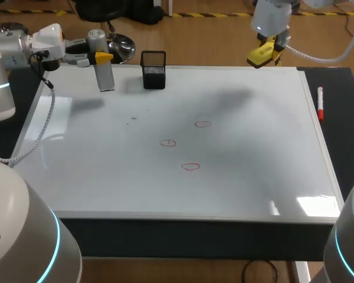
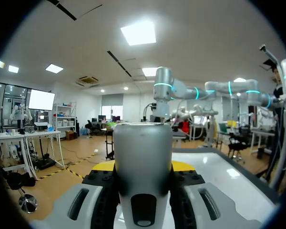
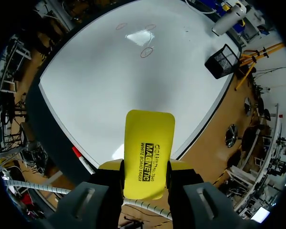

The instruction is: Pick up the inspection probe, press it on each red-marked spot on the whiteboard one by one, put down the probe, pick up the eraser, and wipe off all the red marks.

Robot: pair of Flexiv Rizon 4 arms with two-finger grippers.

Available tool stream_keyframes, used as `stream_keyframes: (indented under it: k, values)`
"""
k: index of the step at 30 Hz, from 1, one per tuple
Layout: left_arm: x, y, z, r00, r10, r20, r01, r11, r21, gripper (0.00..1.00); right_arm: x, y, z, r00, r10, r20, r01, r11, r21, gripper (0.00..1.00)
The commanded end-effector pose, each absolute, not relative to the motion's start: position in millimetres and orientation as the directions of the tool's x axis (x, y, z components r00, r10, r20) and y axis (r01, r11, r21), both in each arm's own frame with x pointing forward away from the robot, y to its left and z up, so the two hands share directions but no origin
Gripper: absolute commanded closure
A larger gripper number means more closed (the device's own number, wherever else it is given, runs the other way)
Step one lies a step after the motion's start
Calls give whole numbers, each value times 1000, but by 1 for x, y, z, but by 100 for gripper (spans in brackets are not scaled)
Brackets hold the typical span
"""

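Probe (image 1: 105, 76) pinched in left gripper (image 1: 104, 58), eraser (image 3: 149, 143) pinched in right gripper (image 3: 145, 167); black mesh cup (image 1: 154, 78) stands nearby.

Grey probe (image 1: 101, 62) upright, far-left of whiteboard (image 1: 253, 177), yellow eraser (image 1: 262, 54) beyond its far edge, 3 red rings (image 1: 168, 142) mid-board

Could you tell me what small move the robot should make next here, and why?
Probably move the left gripper with the probe toward the nearest red mark. All three red marks are unwiped on the whiteboard, the eraser is gripped but held above the far edge, and the left gripper holds the probe upright at the far left, clear of them.
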State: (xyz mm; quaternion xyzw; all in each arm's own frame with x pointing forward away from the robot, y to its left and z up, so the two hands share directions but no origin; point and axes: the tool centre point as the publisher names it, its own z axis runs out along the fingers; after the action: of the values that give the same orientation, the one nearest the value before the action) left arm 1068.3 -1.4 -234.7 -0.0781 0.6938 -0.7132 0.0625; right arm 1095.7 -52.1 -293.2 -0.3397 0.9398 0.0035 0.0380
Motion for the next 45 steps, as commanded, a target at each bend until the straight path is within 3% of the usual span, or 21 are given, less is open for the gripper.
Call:
stream_keyframes:
  k: [1,10,25,34,45]
  values:
    - [1067,-2,-233,-979,-203,23,-17,-29,-999,100,1096,-53,-292,-765,-640,-71,-640,768,-21,100]
    - [1053,-16,-224,-983,-184,5,0,-31,-1000,100,1096,-53,-292,-765,-640,-71,-640,768,-21,100]
    - [953,-78,-205,-998,-63,-1,7,-100,-995,100,1096,-53,-292,-765,-640,-71,-640,768,-21,100]
    - [904,-117,-215,-998,49,30,-37,-129,-991,100,1096,-53,-292,-765,-640,-71,-640,768,-21,100]
    - [885,-142,-237,-990,120,71,-87,-137,-987,100,1096,-53,-292,-765,-640,-71,-640,768,-21,100]
